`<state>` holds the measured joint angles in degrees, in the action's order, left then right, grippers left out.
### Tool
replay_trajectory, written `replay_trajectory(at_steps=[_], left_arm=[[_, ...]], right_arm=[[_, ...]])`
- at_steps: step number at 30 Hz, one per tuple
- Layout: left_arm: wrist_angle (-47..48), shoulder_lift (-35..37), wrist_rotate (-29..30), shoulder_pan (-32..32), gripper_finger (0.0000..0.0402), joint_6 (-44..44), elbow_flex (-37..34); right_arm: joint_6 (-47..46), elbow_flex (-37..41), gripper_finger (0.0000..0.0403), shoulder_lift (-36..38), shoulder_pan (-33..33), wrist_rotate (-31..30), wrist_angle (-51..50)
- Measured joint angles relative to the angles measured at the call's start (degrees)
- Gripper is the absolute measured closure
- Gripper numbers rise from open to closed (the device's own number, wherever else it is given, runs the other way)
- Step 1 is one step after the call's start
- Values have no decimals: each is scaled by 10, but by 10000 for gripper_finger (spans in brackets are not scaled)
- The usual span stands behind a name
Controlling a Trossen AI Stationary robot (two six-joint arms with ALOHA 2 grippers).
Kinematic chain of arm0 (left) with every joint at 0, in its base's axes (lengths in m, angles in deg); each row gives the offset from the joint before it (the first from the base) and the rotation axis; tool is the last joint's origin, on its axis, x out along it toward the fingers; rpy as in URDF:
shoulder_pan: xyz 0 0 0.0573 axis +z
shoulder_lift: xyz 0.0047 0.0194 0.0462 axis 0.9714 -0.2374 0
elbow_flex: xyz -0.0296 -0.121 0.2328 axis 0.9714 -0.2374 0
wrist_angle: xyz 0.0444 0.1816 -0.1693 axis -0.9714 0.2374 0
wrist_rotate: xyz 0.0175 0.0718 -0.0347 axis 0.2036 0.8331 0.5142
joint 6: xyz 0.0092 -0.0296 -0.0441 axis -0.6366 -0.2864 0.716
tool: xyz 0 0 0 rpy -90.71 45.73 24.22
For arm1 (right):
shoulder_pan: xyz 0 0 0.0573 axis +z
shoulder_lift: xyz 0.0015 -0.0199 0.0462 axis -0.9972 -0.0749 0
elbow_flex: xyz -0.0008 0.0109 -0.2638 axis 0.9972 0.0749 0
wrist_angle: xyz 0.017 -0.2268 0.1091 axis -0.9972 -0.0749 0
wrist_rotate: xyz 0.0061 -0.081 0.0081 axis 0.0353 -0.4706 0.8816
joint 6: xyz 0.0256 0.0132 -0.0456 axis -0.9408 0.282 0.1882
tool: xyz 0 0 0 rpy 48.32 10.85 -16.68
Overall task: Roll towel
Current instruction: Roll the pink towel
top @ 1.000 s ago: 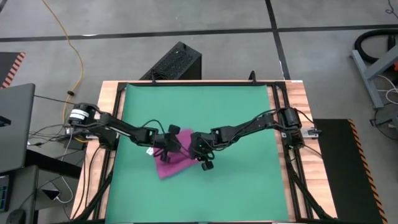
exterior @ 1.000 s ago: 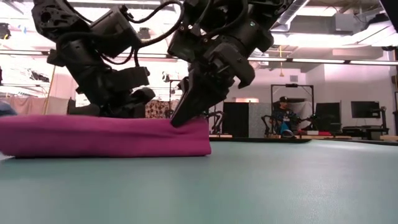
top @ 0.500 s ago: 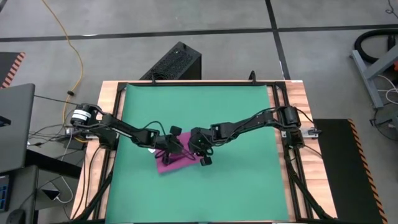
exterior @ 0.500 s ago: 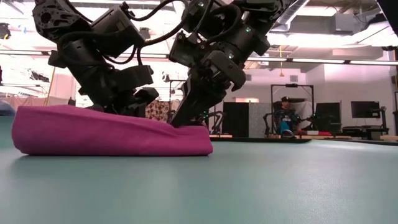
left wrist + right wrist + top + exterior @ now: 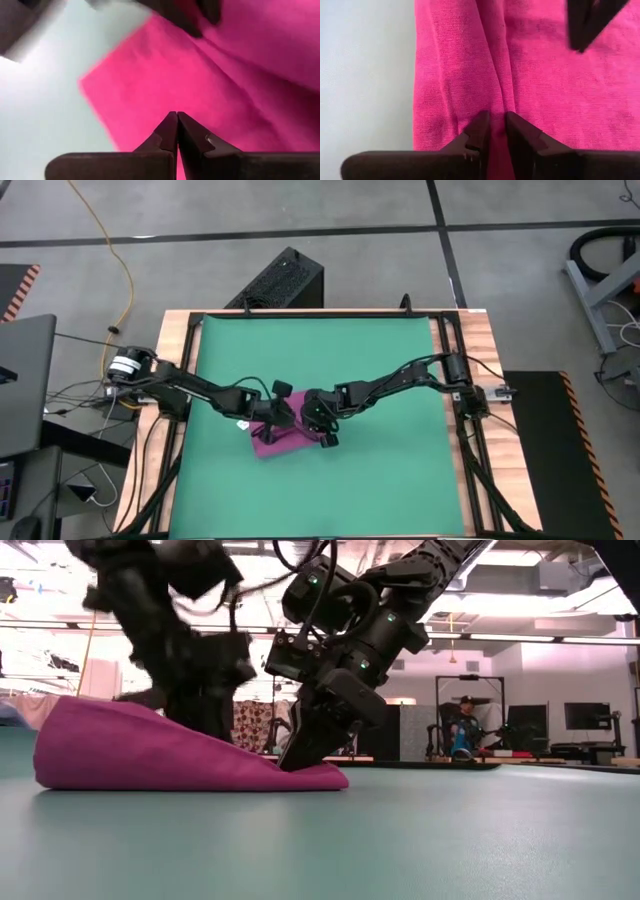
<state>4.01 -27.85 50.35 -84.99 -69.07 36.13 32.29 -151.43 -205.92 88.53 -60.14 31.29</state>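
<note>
The magenta-pink towel (image 5: 277, 444) lies bunched on the green mat (image 5: 380, 360), left of the middle. In the low view it (image 5: 150, 750) forms a wedge, high at its left end and flat on the mat at its right end. My left gripper (image 5: 277, 423) is shut at the towel's raised left part; its tips (image 5: 176, 116) meet over the pink cloth. My right gripper (image 5: 312, 423) is part open on the towel's right end (image 5: 470, 65). The white tag shows at the towel's left edge. My left gripper's shut fingers (image 5: 167, 131) are on the towel's raised left part (image 5: 150, 115), coming from above. The towel hides the place of contact in the low view, so how many layers it has cannot be told. That end stands lifted off the mat. My right gripper pinches a lengthwise fold of the towel (image 5: 496, 102) between its two fingers, near the towel's right end. The fingers (image 5: 297, 755) slant down from above. That end (image 5: 320, 776) lies low on the mat.
The mat has bare room right of and beyond the towel. The wooden table border (image 5: 470, 330) frames the mat. A black box (image 5: 285, 280) stands on the floor past the far edge. A laptop (image 5: 20, 380) and cables lie to the left.
Both grippers have moved only a little. The towel now covers less of the mat. Its left end has risen from a flat band into a wedge, while its right end has stayed low.
</note>
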Motion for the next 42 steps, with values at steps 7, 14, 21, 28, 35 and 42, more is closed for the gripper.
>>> replay_trajectory(at_steps=[7, 14, 21, 28, 35, 42], left_arm=[[81, 62, 64, -78, 402, 113, 69], [46, 52, 70, -162, 401, 188, 47], [83, -16, 124, -192, 402, 287, 46], [147, -27, 137, -242, 402, 405, 45], [188, -33, 206, -296, 402, 497, 46], [256, -2, 205, -332, 401, 598, 67]], right_arm=[[2, 0, 316, -1, 0, -2, 4], [4, 1, 316, -1, 0, -2, 6], [4, 1, 316, -1, 0, -2, 5], [4, 1, 316, -1, 0, -3, 3], [4, 1, 316, -2, 0, -3, 3], [4, 1, 316, -2, 0, -3, 2]])
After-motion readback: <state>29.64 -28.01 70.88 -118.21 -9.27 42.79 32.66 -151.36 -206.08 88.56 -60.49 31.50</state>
